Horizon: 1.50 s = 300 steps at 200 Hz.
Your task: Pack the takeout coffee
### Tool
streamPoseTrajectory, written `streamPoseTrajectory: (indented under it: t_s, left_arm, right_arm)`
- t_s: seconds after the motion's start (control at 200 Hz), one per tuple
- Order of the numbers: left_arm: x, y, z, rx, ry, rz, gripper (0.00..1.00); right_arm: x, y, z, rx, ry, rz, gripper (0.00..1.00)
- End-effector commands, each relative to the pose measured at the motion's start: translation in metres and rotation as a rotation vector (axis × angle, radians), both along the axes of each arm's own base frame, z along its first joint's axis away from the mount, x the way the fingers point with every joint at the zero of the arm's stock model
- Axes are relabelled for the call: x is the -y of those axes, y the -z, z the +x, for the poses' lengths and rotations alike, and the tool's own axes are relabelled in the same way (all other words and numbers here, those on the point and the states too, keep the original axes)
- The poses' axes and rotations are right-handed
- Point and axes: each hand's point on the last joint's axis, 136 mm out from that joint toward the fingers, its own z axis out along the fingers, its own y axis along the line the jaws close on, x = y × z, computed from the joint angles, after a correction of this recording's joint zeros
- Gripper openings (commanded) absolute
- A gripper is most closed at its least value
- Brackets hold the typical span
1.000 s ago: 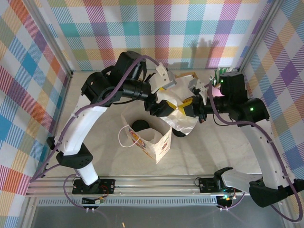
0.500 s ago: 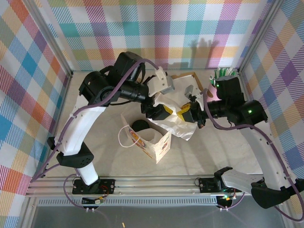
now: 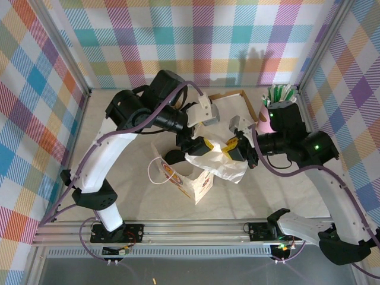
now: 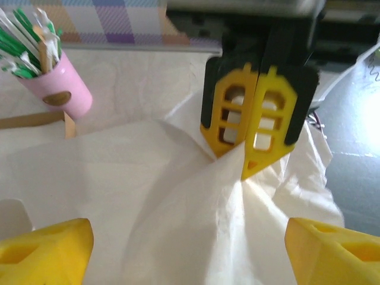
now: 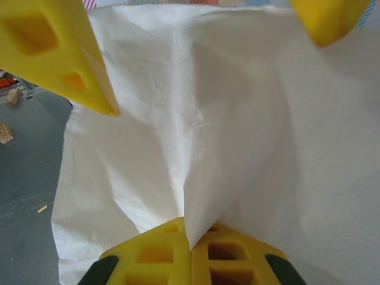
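Observation:
A white paper bag (image 3: pixel 193 178) with a looped handle stands open mid-table. Inside its mouth shows the black lid of the takeout coffee (image 3: pixel 174 156). A crumpled white napkin (image 3: pixel 218 163) hangs over the bag's right rim. My right gripper (image 3: pixel 234 148) is shut on the napkin's edge; in the right wrist view the paper (image 5: pixel 196 119) rises from between the closed yellow fingers (image 5: pixel 191 231). My left gripper (image 3: pixel 200 145) faces it, open, its two yellow fingers (image 4: pixel 47 252) spread wide either side of the napkin (image 4: pixel 178 208) without pinching it.
A pink cup (image 3: pixel 264 123) of green stirrers stands at the back right, also in the left wrist view (image 4: pixel 56 92). A brown cardboard tray (image 3: pixel 233 96) lies behind the grippers. Plaid walls close in the back and both sides.
Both grippers have come nearer and a little left with the napkin, which now drapes over the bag's right rim. The right gripper has stayed shut on it.

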Motion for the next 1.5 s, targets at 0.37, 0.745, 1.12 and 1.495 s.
streamPoseTrajectory:
  t_s: [0.37,0.745,1.12,1.495]
  left_arm:
    - [-0.034,0.026,-0.024,-0.003,0.015,0.142,0.49]
    - [-0.043,0.013,-0.019,0.058,-0.033,0.119,0.00]
    - [-0.098,-0.001,-0.021,0.056,-0.280,0.186,0.00]
    - [-0.159,0.013,-0.040,-0.014,-0.473,0.302,0.00]
  right_arm:
    - [0.006,-0.007,-0.008,0.074,-0.014,-0.006,0.00]
    - [0.008,-0.006,-0.003,0.107,0.019,-0.006,0.00]
    - [-0.001,-0.008,0.026,0.148,0.116,0.074,0.71]
    - [-0.039,0.004,0.029,0.053,-0.012,0.097,0.71]
